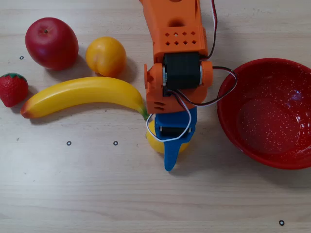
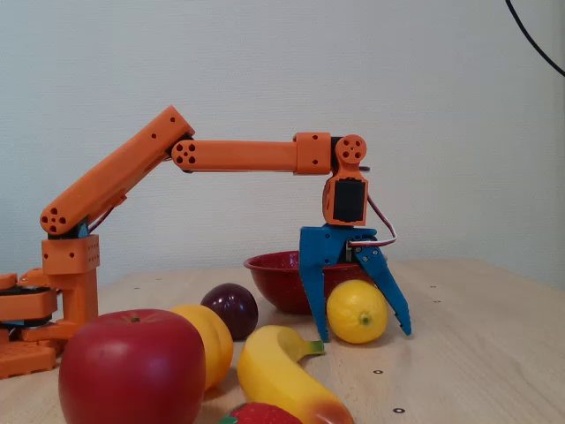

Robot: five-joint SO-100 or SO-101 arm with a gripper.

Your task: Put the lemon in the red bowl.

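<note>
Gripper (image 2: 364,333) clamps the lemon (image 2: 355,312) on the table at nine o'clock of the red bowl (image 1: 265,114) in the overhead view; recommend a firm squeeze and a straight lift clear of the banana (image 1: 80,95) tip.

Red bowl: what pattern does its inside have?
Fine white speckles on glossy red; the red bowl shows them best in the overhead view.

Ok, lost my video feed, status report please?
Gripper closed around the lemon, which sits on the table. Red bowl empty. Banana tip close beside the lemon.
</note>
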